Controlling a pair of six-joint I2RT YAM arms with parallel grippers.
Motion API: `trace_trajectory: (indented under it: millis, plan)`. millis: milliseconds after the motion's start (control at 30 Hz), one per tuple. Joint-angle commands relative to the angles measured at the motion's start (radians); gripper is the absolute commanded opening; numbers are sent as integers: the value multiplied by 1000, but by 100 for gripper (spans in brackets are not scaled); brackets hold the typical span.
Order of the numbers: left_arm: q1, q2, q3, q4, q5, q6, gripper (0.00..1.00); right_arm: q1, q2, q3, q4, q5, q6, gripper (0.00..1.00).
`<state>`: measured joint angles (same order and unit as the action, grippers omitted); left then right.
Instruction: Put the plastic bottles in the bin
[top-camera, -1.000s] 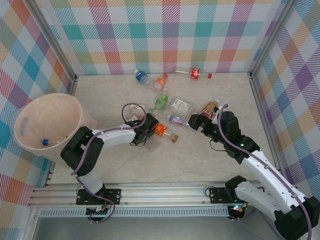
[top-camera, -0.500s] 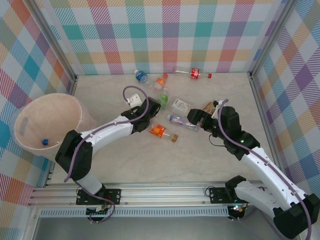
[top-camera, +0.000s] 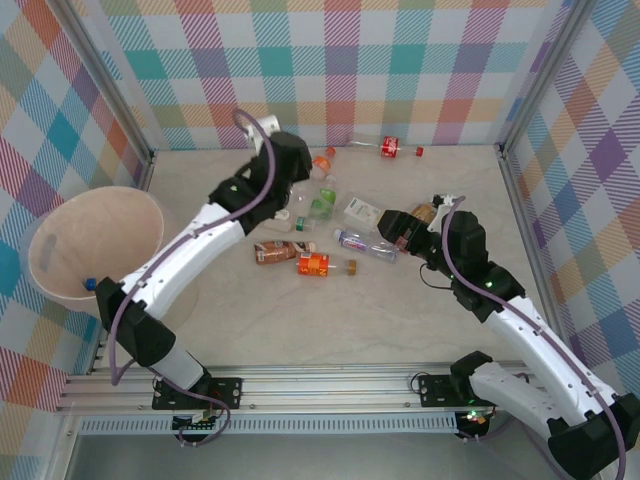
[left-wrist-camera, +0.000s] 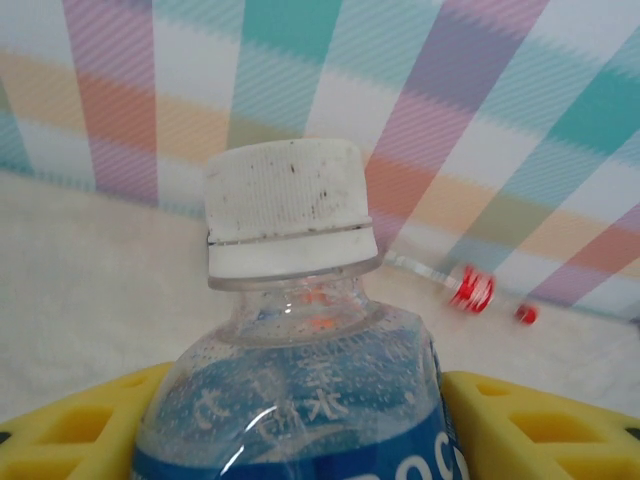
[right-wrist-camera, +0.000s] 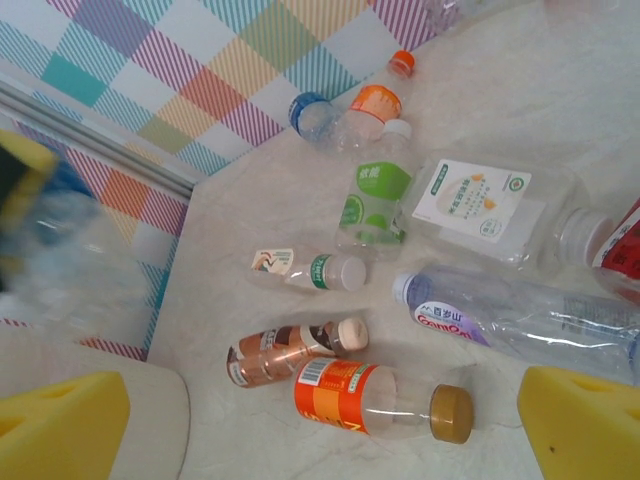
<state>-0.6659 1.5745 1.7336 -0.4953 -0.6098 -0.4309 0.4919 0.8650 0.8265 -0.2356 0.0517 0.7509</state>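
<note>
- Pale marbled surface (top-camera: 400, 310): carries loose bottles, clustered at frame centre.
- Large round pinkish-beige plastic bin (top-camera: 95, 235): at left edge, mouth up, well apart from cluster. Serves as deposit target.
- Left arm: stretched to upper centre, near back wall.
- Left end effector (top-camera: 287, 160): yellow pads clamped on clear plastic bottle with blue label and white cap (left-wrist-camera: 300, 400). Cap projects forward. Judged: pick in hand, carry to bin pending.
- Right arm: bent, right of centre.
- Right end effector (top-camera: 398, 228): jaws wide apart, nothing held. Hovers near clear purple-label bottle (right-wrist-camera: 500, 320), likely staged for pick.
</note>
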Motion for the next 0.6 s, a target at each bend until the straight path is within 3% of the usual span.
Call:
trace_trajectory:
  millis: [0,200,567]
  plan:
    - [30,-62,62,-128,7,166,54,-4,-23,-8,36,32,13,100]
    - [170,-175,108,-223,50,213,52,-4,-38,-13,29,57,7,100]
    - [492,-363,56,-357,-52,301,53,-4,0,-23,50,43,32,100]
